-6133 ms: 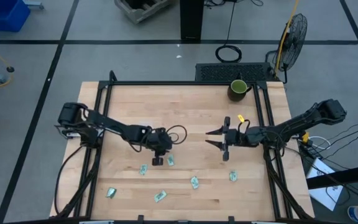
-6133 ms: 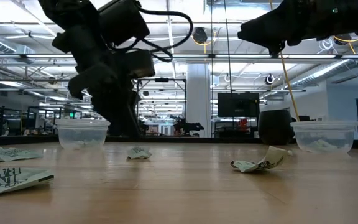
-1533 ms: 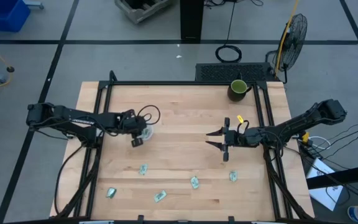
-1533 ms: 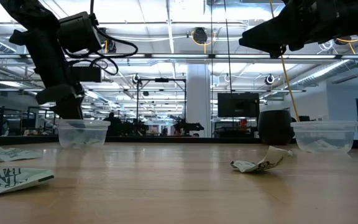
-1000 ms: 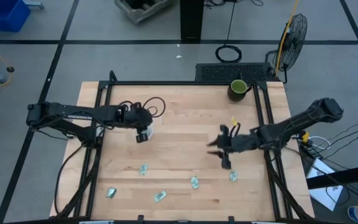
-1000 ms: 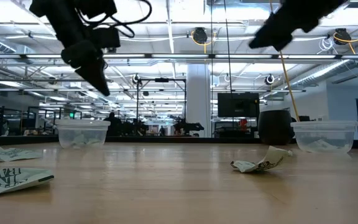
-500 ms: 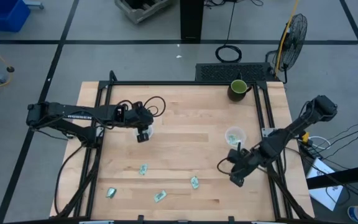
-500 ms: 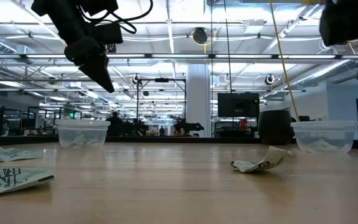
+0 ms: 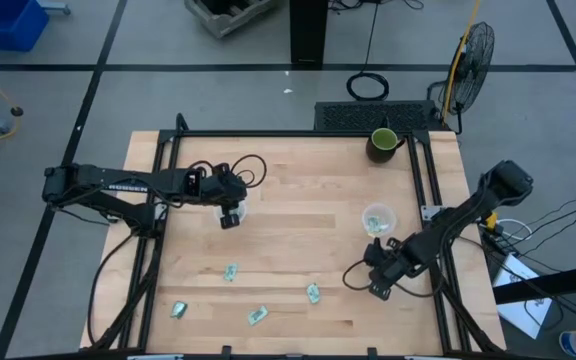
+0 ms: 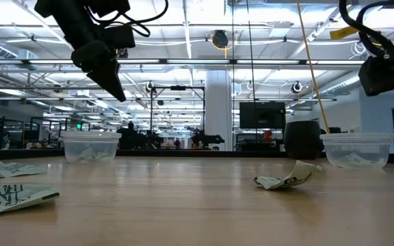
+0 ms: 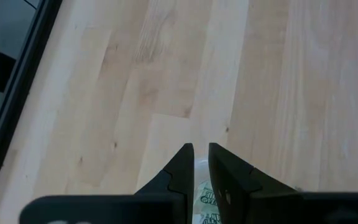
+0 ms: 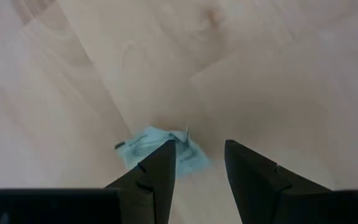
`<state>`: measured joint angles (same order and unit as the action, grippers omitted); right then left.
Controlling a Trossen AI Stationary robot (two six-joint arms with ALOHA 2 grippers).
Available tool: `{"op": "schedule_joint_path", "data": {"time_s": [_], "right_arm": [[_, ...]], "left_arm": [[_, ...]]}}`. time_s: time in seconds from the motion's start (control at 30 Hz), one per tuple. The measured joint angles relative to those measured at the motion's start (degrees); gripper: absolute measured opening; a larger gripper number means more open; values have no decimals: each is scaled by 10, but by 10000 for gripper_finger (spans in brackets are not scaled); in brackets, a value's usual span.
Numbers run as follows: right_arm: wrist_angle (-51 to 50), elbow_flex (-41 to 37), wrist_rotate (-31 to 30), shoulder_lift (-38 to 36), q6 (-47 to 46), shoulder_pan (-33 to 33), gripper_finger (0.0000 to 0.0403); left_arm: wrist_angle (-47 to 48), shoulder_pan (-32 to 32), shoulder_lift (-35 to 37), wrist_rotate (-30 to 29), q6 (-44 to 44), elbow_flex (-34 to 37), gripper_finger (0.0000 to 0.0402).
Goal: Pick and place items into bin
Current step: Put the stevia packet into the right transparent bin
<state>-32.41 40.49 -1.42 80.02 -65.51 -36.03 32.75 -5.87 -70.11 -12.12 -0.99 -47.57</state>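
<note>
Our right gripper [image 12: 199,163] has swung down from mid-bench; fingers parted, empty, above and a little to one side of a packet [image 12: 160,149] on the bench [image 9: 298,190]. Left gripper [image 11: 197,163] stays over its bin [image 9: 236,210], fingers nearly closed, empty. Grasp comes next.

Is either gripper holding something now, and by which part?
Nothing is held. The right gripper is open, its fingers above and a little to one side of a packet lying on the table. The left gripper is almost shut, empty, above its bin.

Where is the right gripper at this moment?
In the high view the right gripper is low over the table's right side, just below the clear cup, its open fingers above and a little to one side of a packet.
</note>
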Motion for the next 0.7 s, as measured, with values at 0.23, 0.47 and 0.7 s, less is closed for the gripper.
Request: {"op": "schedule_joint_path", "data": {"time_s": [0.23, 0.47, 0.7], "right_arm": [[14, 3, 3, 43, 2, 0, 130], [2, 2, 13, 71, 6, 0, 117], [18, 1, 13, 61, 17, 0, 25]], "left_arm": [[0, 0, 0, 0, 0, 0, 51], [0, 0, 0, 0, -2, 0, 51], [0, 0, 0, 0, -2, 0, 51]]}}
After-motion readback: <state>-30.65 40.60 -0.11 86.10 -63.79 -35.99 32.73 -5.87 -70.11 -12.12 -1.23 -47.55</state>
